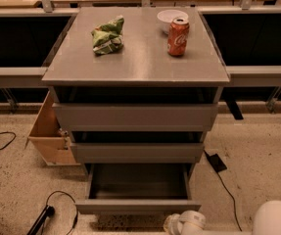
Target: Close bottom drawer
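Observation:
The bottom drawer [137, 205] is the lowest of three grey drawers in the cabinet. It stands pulled out, and its empty inside shows from above. My gripper [186, 223] is a white shape at the bottom edge of the camera view, just below and in front of the drawer's front panel, towards its right end. The middle drawer [136, 152] and the top drawer [135, 117] above it are pushed in.
On the cabinet top [137, 65] lie a green crumpled bag [107, 35], a red soda can [178, 36] and a white bowl [171, 17]. A cardboard box [51, 133] stands at the cabinet's left. Cables [57, 204] and a black block [215, 161] lie on the speckled floor.

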{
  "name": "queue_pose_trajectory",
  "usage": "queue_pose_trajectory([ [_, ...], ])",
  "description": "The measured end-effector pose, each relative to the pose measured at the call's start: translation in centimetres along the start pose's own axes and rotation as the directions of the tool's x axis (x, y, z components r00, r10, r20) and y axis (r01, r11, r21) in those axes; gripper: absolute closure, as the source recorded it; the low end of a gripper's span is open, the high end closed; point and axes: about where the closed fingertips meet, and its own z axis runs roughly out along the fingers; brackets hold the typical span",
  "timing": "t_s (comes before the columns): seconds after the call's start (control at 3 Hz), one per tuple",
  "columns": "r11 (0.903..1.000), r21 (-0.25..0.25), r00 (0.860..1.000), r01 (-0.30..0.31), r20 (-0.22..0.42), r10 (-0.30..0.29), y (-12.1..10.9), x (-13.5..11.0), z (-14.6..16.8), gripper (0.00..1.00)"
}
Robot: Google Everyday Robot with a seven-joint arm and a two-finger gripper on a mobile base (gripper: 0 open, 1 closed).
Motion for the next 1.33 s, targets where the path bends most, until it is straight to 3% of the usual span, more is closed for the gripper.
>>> queue_pose_trajectory([
  [0.33, 0.9991, 0.026, 0.999, 0.034, 0.021, -0.034, -3.9, -2.2, 0.6, 1.00],
  [0.67, 0.9984, 0.036, 0.999, 0.044, 0.030, -0.046, -4.9, -2.9, 0.7, 1.00],
  [1.0, 0.9944, 0.072, 0.995, 0.078, 0.063, -0.082, -9.4, -5.8, 1.2, 1.00],
  [1.33, 0.9937, 0.077, 0.994, 0.081, 0.068, -0.086, -9.8, -6.2, 1.1, 1.00],
])
